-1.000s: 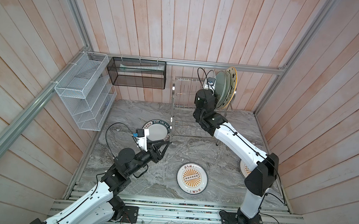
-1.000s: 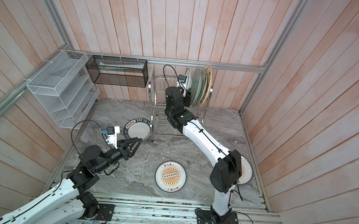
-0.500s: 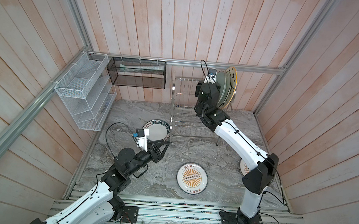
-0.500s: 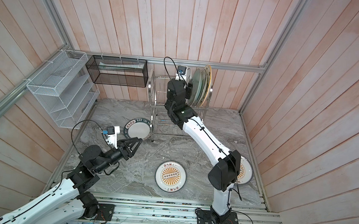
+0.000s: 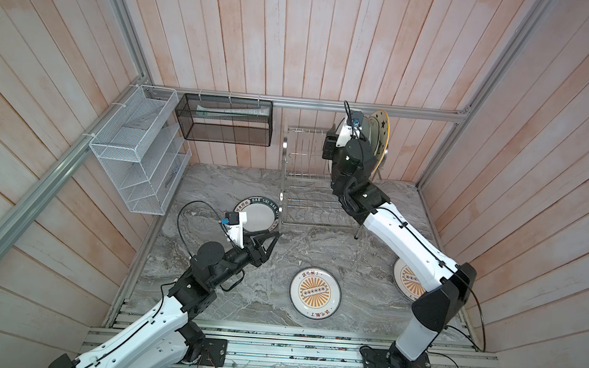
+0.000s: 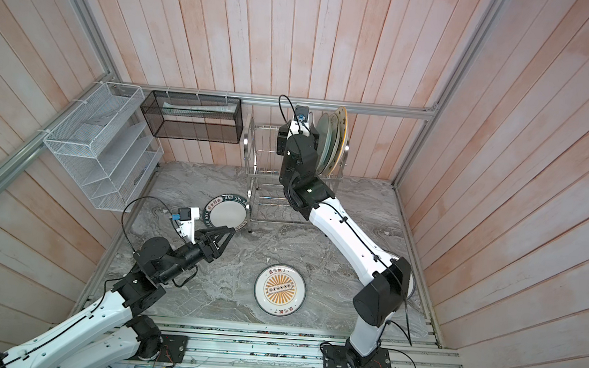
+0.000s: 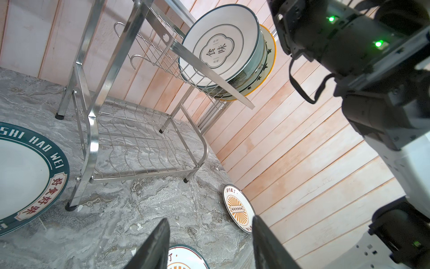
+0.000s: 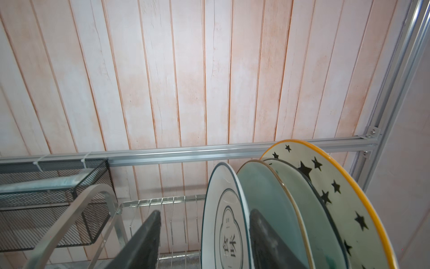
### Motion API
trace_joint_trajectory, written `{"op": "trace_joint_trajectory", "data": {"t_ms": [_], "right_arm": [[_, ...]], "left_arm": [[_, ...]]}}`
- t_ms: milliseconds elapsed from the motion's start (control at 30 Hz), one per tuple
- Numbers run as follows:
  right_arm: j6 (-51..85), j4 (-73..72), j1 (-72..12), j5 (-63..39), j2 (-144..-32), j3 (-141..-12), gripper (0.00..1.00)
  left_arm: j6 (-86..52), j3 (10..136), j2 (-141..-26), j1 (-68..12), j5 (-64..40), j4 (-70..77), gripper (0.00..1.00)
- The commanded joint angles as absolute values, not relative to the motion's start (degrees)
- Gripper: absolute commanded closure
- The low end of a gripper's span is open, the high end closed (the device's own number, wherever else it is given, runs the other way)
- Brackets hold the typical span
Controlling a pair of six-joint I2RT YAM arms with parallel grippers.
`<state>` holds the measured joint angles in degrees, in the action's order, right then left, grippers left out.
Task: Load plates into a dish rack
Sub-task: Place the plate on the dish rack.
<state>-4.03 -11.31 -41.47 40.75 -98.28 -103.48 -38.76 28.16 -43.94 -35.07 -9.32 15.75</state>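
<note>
Black right end effector (image 8: 204, 212) spread astride racked quatrefoil plate (image 8: 221, 191); left end effector (image 7: 210, 219) spread, empty.

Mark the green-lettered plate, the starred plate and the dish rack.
green-lettered plate (image 5: 260, 217): in a top view, on its white centre.
starred plate (image 8: 344, 205): right wrist view, on its cream face between stars.
dish rack (image 7: 94, 144): left wrist view, on the near steel side band.

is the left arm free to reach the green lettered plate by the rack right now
Probably yes. The left hand hangs open right beside the green-lettered plate, which lies flat with nothing between them. The dish rack crowds only its far rim.
</note>
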Motion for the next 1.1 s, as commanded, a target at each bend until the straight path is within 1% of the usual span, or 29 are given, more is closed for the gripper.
{"op": "trace_joint_trajectory", "data": {"t_ms": [0, 167, 333, 500, 633, 867, 1067], "right_arm": [[-2.93, -17.52, -41.66, 36.55, -92.21, -99.09, 0.38], [-2.97, -23.49, -41.41, 30.65, -82.93, -89.33, 0.36], [-1.87, -25.47, -40.20, 24.89, -72.90, -79.22, 0.35], [-2.32, -27.22, -39.04, 22.44, -62.50, -65.64, 0.35], [-1.54, -26.37, -38.59, 20.50, -56.53, -56.32, 0.35], [4.41, -27.02, -38.58, 14.17, -51.25, -43.07, 0.35], [10.45, -23.27, -38.62, 11.11, -53.54, -38.68, 0.37]], "left_arm": [[-38.23, 27.51, -44.24, -35.33, -8.08, 15.74, 0.42], [-38.41, 28.08, -45.41, -35.32, -8.13, 16.23, 0.42], [-38.49, 29.29, -47.10, -35.31, -6.42, 15.97, 0.42], [-38.06, 30.08, -47.57, -35.22, -3.49, 15.37, 0.41], [-38.93, 32.30, -50.06, -34.72, -1.58, 14.66, 0.40], [-41.58, 37.41, -57.84, -33.26, 1.21, 9.31, 0.41], [-48.68, 34.78, -58.76, -26.60, 1.18, 6.82, 0.41]]}}
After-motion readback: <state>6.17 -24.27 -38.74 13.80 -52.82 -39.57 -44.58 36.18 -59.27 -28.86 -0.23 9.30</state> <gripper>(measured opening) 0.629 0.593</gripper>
